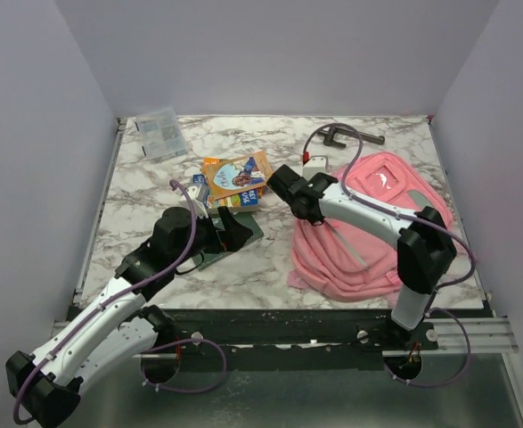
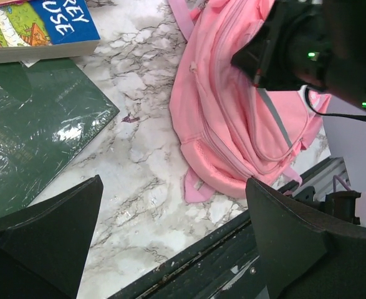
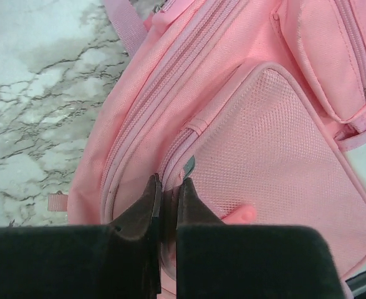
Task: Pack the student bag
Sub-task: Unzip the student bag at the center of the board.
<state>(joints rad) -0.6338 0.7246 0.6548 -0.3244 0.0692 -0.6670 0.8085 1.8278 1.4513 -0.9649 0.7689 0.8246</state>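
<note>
The student bag (image 1: 337, 263), a large soft pink backpack, lies on the right of the marble table; it also shows in the left wrist view (image 2: 232, 118). In the right wrist view (image 3: 295, 143) its mesh side pocket and zip seams fill the frame. My right gripper (image 1: 307, 214) (image 3: 168, 184) is shut, pinching a fold of the bag's fabric at the mesh pocket's edge. My left gripper (image 1: 230, 227) (image 2: 173, 187) is open and empty, hovering over the table just left of the bag, beside a green wrapped book (image 2: 33, 124).
A colourful picture book (image 1: 236, 174) (image 2: 39, 25) lies behind the green book (image 1: 248, 234). A clear plastic packet (image 1: 161, 132) sits at the back left and a black tool (image 1: 346, 135) at the back. The table's dark front rail (image 2: 201, 249) runs close below my left gripper.
</note>
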